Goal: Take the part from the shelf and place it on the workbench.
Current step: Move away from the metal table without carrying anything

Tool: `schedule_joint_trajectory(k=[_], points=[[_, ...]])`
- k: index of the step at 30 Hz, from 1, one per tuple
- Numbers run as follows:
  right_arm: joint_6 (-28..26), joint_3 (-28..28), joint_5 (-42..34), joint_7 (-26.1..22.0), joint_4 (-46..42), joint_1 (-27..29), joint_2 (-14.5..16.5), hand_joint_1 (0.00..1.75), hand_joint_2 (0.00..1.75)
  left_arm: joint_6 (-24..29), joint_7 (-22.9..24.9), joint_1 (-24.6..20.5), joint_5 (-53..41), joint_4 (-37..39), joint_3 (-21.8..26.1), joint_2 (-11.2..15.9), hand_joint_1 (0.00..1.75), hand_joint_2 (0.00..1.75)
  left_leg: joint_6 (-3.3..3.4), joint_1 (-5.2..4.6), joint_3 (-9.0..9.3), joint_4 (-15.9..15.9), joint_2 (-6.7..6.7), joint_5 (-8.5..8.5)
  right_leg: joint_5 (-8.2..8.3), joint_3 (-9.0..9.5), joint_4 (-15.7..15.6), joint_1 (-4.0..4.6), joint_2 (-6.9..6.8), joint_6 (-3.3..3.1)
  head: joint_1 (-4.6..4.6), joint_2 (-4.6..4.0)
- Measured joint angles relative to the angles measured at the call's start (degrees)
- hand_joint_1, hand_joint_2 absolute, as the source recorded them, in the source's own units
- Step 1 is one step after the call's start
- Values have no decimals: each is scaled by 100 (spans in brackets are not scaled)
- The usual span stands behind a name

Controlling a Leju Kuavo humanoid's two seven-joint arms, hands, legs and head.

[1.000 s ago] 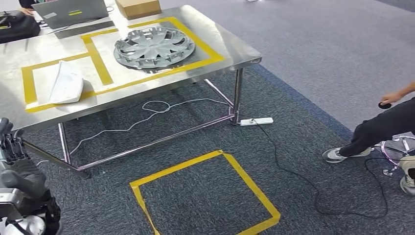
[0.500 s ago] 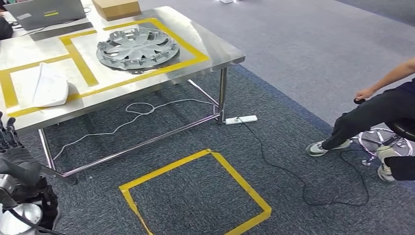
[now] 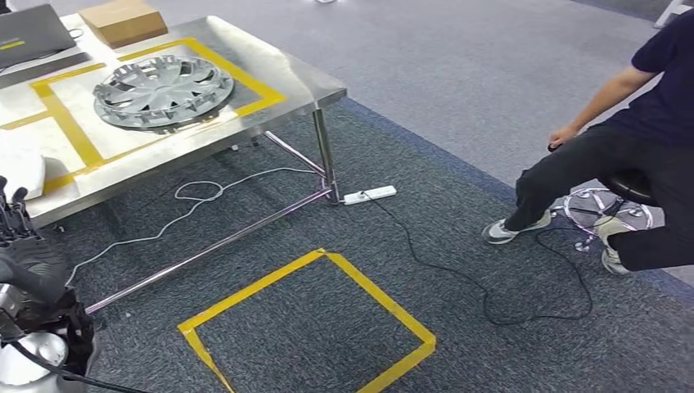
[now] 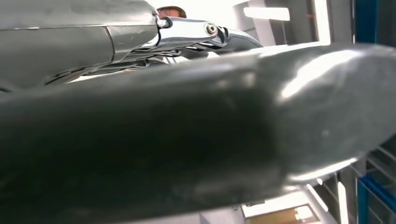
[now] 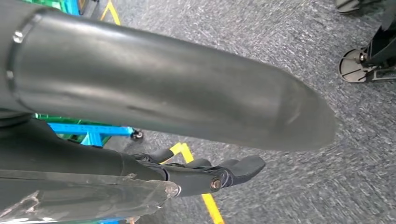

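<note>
On the steel counter (image 3: 270, 82), a silver wheel cover (image 3: 161, 90) lies flat inside a yellow tape frame. The left robot hand (image 3: 20, 246) sits low beside the counter, dark fingers upright, and the right robot hand (image 5: 201, 175) hangs over carpet; whether either holds anything, I cannot tell. A seated person (image 3: 630, 155) is well off to the right.

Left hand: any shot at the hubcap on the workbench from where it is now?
Probably not. The left hand hangs low beside the table edge, below the tabletop, while the hubcap lies well across the workbench, inside the yellow tape. The arm would have to lift and the robot turn toward it.
</note>
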Motion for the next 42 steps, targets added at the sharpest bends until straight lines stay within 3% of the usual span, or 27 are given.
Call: schedule_joint_trajectory(k=[1,2,3,6,8,10,12,14,16,21,22,25,27,29,32,34,36,39,41,42], points=[[-1,1,-12,-8,-3,1,0,0,0,-3,0,0,3,14,2,7,0,0,11,-3,-166,317,-22,-97,3,-11,0,7,44,-12,-2,0],[0,3,-25,-16,-7,3,0,0,0,-7,0,-1,7,29,2,14,0,0,33,-6,-254,457,-36,-81,7,-18,0,16,92,-20,-4,0],[1,4,-36,-25,-11,5,0,0,0,-10,0,-3,9,41,2,20,0,0,65,-12,-236,377,-52,50,10,-20,1,24,143,-22,-6,0],[3,13,-63,-72,-36,2,5,0,0,-15,-10,-25,34,54,3,30,0,0,213,-47,202,-632,-244,642,17,-27,10,47,287,-7,-4,0],[5,21,-77,-109,-54,2,13,0,0,-16,-20,-42,69,55,5,31,0,0,238,-62,372,-1047,-362,740,32,-68,17,52,356,39,0,0],[10,33,-93,-127,-61,15,15,0,0,-26,-24,-52,87,57,5,30,0,0,219,-60,387,-1129,-332,730,58,-107,-6,40,413,108,1,0],[14,48,-112,-143,-65,21,15,0,0,-47,-24,-62,92,58,4,28,0,0,248,-39,409,-1180,-255,761,-14,-185,95,49,309,168,19,0],[15,58,-122,-163,-77,7,17,0,0,-68,-24,-67,102,61,8,31,0,0,279,-29,427,-1208,-157,773,-310,-454,635,64,78,208,52,0],[19,63,-126,-175,-90,-4,21,0,0,-82,-24,-65,111,65,11,33,0,0,294,-37,425,-1207,-88,769,-587,-737,1223,60,-32,229,68,0],[20,67,-132,-187,-96,-2,23,0,0,-97,-24,-62,116,71,11,30,0,0,300,-42,427,-1206,-29,763,-656,-882,1530,59,-54,242,72,0],[21,72,-137,-197,-96,2,23,0,0,-107,-24,-61,121,75,10,29,0,0,290,-41,439,-1201,20,753,-480,-720,1246,57,-98,249,71,0],[20,101,-170,-243,-103,-7,33,0,0,-125,-24,-65,131,85,5,28,0,0,183,-81,472,-1160,195,709,24,-76,79,72,-220,147,43,0],[19,109,-182,-260,-107,-11,45,0,0,-125,-24,-69,131,86,-1,24,0,0,115,-86,477,-1143,226,683,36,-50,4,73,-169,57,34,0],[19,111,-187,-265,-109,-9,55,0,0,-125,-24,-74,131,86,-4,24,0,0,51,-67,375,-889,122,479,63,-58,-11,52,-103,-10,12,0],[28,122,-194,-267,-110,-7,59,0,0,-127,-23,-73,126,93,-4,27,0,0,4,-51,-102,136,-17,-36,80,-89,-13,44,1,-55,-11,0],[38,140,-211,-266,-110,-3,67,0,0,-130,-19,-71,121,98,-4,27,0,0,6,-51,-261,444,-36,-54,88,-102,-12,45,82,-57,-11,0],[41,153,-229,-266,-110,0,80,0,0,-137,-9,-71,120,99,-4,27,0,0,24,-50,-129,159,-57,203,98,-101,-12,43,154,-48,-11,0],[42,160,-238,-266,-112,-6,93,0,0,-154,-1,-78,119,99,-5,29,0,0,75,-34,329,-807,-268,628,121,-122,0,47,264,4,-10,0],[43,167,-246,-267,-111,-7,94,0,0,-160,8,-83,117,100,-5,29,0,0,109,-36,442,-1098,-371,668,151,-166,-6,47,333,72,-8,0],[42,174,-251,-269,-110,-1,94,0,0,-160,11,-85,115,101,-5,29,0,0,131,-39,442,-1127,-349,670,171,-182,-21,41,366,111,-7,0]])
